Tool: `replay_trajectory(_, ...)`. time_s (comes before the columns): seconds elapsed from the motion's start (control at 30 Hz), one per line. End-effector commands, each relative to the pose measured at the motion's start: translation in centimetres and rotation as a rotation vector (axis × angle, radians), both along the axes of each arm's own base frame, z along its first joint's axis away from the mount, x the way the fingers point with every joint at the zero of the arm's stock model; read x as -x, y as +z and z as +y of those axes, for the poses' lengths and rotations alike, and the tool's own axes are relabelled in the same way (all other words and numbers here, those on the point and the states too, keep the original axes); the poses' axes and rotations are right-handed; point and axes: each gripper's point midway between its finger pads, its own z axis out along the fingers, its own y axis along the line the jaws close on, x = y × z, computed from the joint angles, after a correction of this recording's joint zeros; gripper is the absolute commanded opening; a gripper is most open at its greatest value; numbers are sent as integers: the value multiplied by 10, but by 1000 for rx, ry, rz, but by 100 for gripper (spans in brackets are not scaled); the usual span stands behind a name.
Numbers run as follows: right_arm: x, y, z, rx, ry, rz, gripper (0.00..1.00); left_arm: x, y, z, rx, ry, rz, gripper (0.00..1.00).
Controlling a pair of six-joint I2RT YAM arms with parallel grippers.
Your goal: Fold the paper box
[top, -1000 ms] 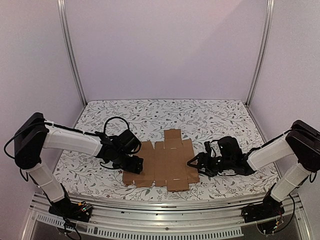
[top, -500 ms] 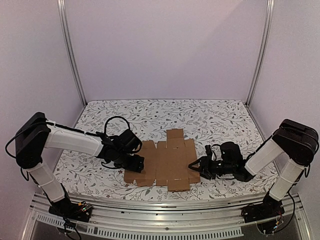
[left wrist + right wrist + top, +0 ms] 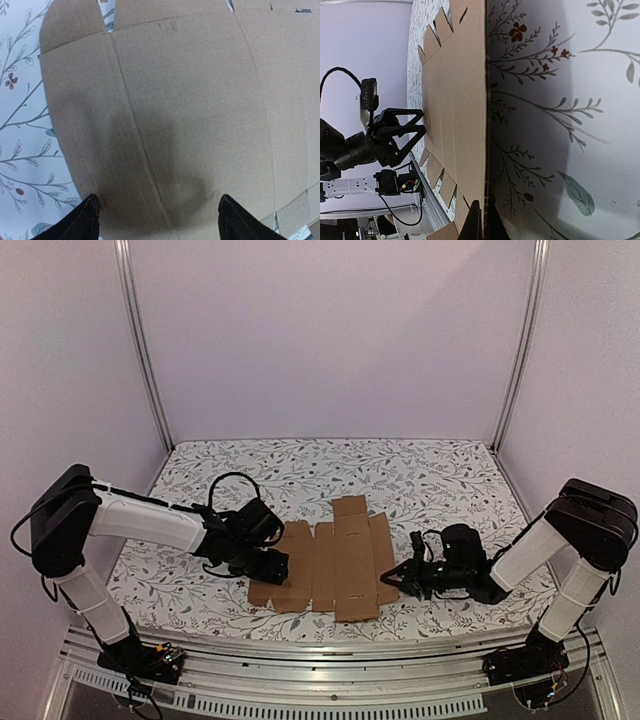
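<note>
1. Here's the flat brown die-cut cardboard sheet (image 3: 335,560), lying unfolded on the white floral-print tablecloth (image 3: 420,480). It sits in the near middle of the table between the two arms, with one tab poking out at 12 o'clock.
2. The left gripper (image 3: 272,568) sits at the sheet's 9 o'clock side with its fingers spread wide. In the left wrist view both black fingertips (image 3: 85,222) straddle a lengthwise crease, with cardboard filling the space between them.
3. My read is that this is a hold-down, pinning that side so the sheet won't slide while the other side is worked.
4. The right gripper (image 3: 392,577) comes in low at 3 o'clock. In the right wrist view its fingers are drawn almost together, and the sheet's straight outer edge runs right into them.
5. That looks like a pinch on the edge panel, though contact is too fine to confirm.
6. A shadow on the cloth beside that edge suggests it sits slightly raised.
7. No panel stands upright, so folding has barely begun.
</note>
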Motion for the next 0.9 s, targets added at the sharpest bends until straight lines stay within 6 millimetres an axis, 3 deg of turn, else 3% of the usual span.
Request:
replay_trajectory(0.0,-5,21,7,-17,31,-62,0,16,-2,7,-14,-10,62,80)
replay_trajectory(0.13,-7,35,12,44,82,-95,0,8,30,8,-13,-16,1,83)
replay_trajectory(0.57,-5,108,-1,412,392,-355,0,-18,175,46,-73,-20,-317,96)
replay_trajectory(0.7,-5,123,-4,492,496,-418,0,-19,203,62,-67,0,-386,99)
replay_trajectory(0.87,-8,135,-8,602,618,-510,0,-18,214,79,-41,38,-415,100)
